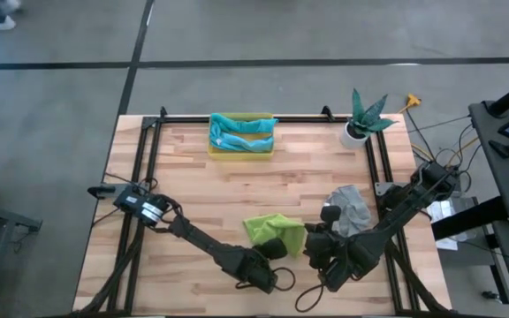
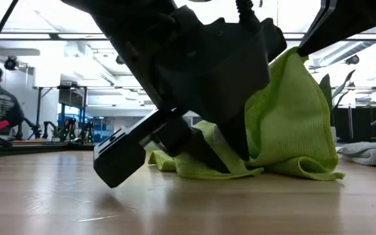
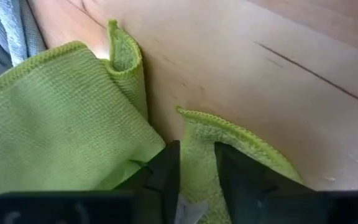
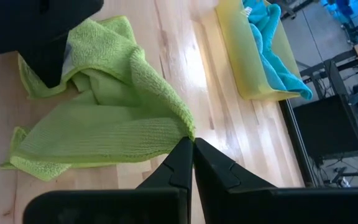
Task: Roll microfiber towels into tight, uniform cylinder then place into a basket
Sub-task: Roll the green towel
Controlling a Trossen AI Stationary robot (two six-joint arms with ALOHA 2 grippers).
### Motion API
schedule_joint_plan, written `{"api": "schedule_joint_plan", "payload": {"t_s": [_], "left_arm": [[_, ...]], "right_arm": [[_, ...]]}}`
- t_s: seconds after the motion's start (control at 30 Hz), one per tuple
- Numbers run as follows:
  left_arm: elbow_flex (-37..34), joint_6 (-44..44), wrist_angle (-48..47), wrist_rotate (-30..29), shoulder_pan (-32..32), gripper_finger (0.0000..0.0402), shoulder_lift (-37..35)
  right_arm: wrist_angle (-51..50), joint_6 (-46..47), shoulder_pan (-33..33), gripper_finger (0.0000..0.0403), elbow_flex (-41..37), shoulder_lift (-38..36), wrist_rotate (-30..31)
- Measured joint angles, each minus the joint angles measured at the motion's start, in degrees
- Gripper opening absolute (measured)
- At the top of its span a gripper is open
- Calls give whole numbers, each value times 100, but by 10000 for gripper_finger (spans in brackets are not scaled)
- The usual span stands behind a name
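Right pincer clamped on the lime green towel

The right pincer pinches a towel corner; the left pincer is closing on its edge opposite. Beyond them lie the grey towel, then the yellow basket holding teal towels. No readable writing.

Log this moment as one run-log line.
step: lime towel handling | left end effector: closing on lime green towel edge | right end effector: shut on towel corner | basket: holds teal towels | grey towel: waiting
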Motion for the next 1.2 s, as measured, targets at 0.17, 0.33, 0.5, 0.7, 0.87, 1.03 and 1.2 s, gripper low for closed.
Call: {"api": "schedule_joint_plan", "payload": {"t_s": [0.17,0.33,0.5,0.7,0.87,1.03,1.2], "left_arm": [[44,-11,0,-270,-39,59,9],[206,-556,16,-714,-166,43,-60],[247,-1873,80,-215,-197,42,-353],[217,-3371,95,114,-203,42,-362],[133,-3620,56,-2,-189,52,-156],[128,-3814,322,4,-147,73,-72],[101,-3916,351,-177,-62,93,-67]], "right_arm": [[11,-7,0,9,0,0,1],[16,-7,0,9,0,0,0],[31,-5,0,9,0,0,0],[71,-7,0,9,0,0,0],[101,-9,0,9,0,0,0],[113,-16,0,9,0,0,0],[123,-31,0,9,0,0,0]]}}
